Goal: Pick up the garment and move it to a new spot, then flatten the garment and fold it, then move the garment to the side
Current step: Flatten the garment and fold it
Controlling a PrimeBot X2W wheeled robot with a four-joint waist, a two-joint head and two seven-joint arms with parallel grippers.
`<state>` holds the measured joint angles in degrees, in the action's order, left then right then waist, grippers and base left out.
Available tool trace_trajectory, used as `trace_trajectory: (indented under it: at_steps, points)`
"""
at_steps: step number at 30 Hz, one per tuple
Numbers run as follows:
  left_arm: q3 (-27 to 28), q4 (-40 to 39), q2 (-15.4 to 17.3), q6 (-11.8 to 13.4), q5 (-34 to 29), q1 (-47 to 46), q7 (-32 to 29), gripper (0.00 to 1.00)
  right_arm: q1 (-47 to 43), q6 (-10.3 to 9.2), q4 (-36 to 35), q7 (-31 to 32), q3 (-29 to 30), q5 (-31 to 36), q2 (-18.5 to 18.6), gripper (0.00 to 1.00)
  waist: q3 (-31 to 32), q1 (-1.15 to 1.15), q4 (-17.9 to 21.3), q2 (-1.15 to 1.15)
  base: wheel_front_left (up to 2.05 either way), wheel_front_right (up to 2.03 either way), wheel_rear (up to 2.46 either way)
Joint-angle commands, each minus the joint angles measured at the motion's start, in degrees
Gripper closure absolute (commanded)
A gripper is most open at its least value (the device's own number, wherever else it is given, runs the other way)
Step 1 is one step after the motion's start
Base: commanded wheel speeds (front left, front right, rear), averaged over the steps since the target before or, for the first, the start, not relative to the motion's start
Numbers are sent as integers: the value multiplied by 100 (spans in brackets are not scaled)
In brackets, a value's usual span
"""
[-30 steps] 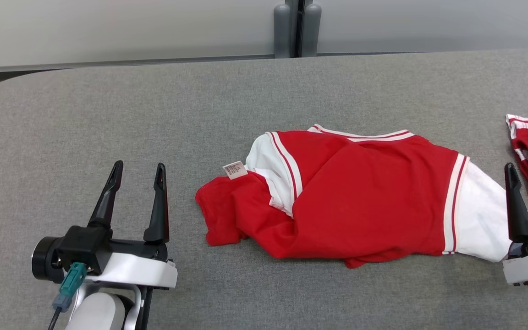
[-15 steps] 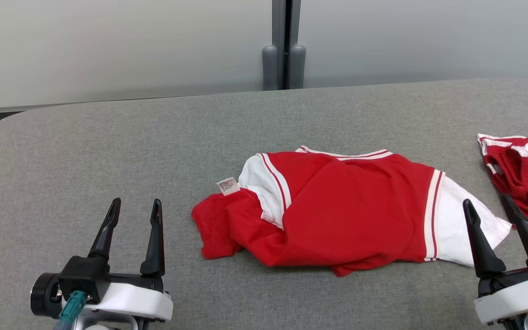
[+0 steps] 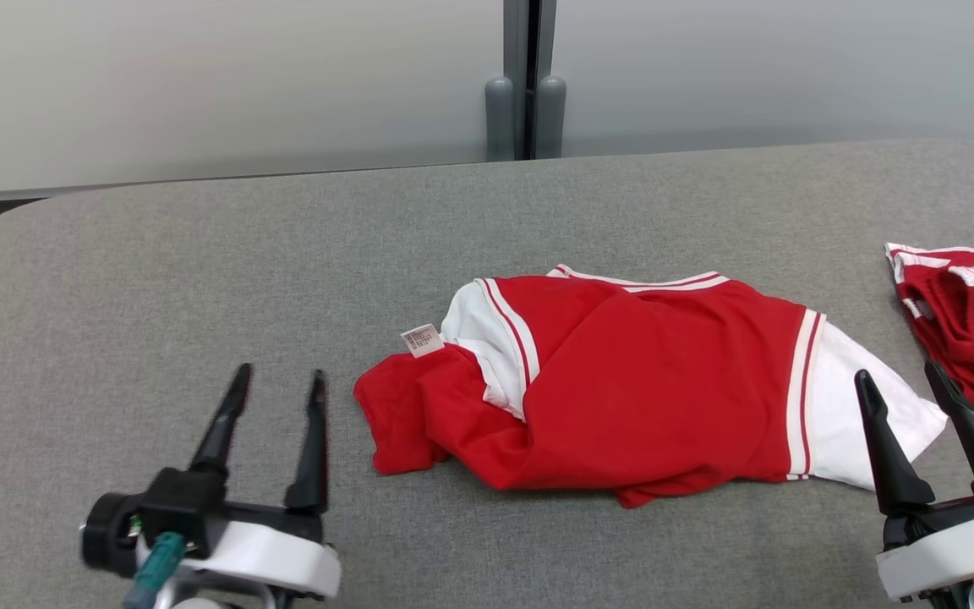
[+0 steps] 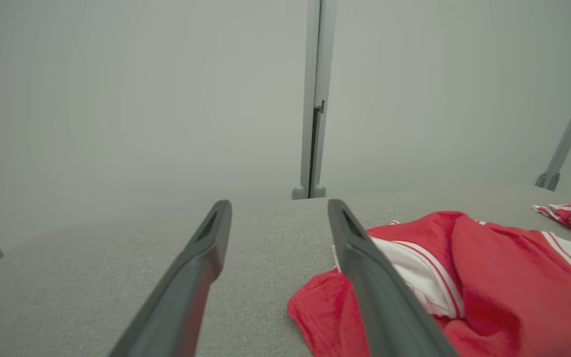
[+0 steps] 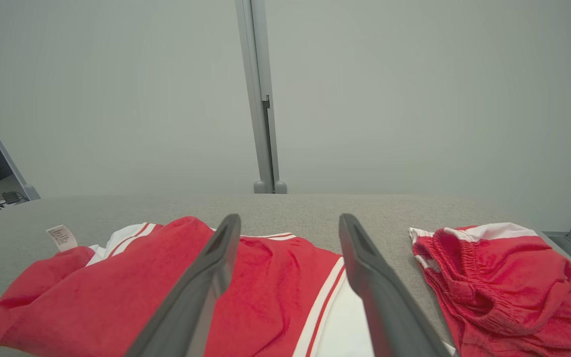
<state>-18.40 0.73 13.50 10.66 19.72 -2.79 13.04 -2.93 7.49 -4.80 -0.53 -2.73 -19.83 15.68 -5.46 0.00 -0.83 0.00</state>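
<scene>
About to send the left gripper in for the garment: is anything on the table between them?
Nothing visible. Bare table lies between the open left gripper and the garment. The shorts lie apart, near the right gripper.

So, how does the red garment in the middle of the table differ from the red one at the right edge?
The shirt lies whole in the head view; the shorts run off its right edge. The shirt shows broad white patches and a small label; the shorts show a gathered elastic waistband. Both are red with white stripes, crumpled, on the grey table.
</scene>
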Motion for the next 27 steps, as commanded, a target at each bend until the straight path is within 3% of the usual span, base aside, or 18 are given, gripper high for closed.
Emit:
trace_trajectory:
  at_steps: [1, 7, 14, 19, 20, 21, 27]
  points:
    - [-117, 8, -11, -100, -51, -157, -55, 0, 21, 0, -18, -25, 1, -27, 19, 0, -49, 0, -21, 0, 0, 0, 0]
    - [-991, 377, -320, -685, -88, -463, -422, 0, 176, 0, -37, -41, -137, -110, 63, 0, -288, 0, 67, 0, 0, 0, 0]
    - [-1537, 741, -573, -1062, -33, -527, -612, 0, 247, 0, 3, -87, -181, -203, 69, 0, -520, 0, 144, 0, 0, 0, 0]
    - [-1733, 1067, -593, -1172, -130, -733, -761, 0, 341, 0, 43, -145, -211, -267, 93, 0, -693, 0, 191, 0, 0, 0, 0]
    - [-1754, 1121, -586, -1184, -144, -767, -766, 42, 368, 0, 53, -154, -225, -279, 97, 0, -716, 0, 205, 0, 0, 0, 0]
    - [-1774, 1168, -585, -1194, -172, -817, -757, 100, 394, 0, 68, -170, -224, -295, 104, 0, -734, 0, 213, 0, 0, 0, 0]
    - [-1654, 1162, -623, -1204, -42, -976, -511, 100, 420, 0, 159, -260, -160, -348, 118, 0, -747, 0, 205, 0, 0, 0, 0]
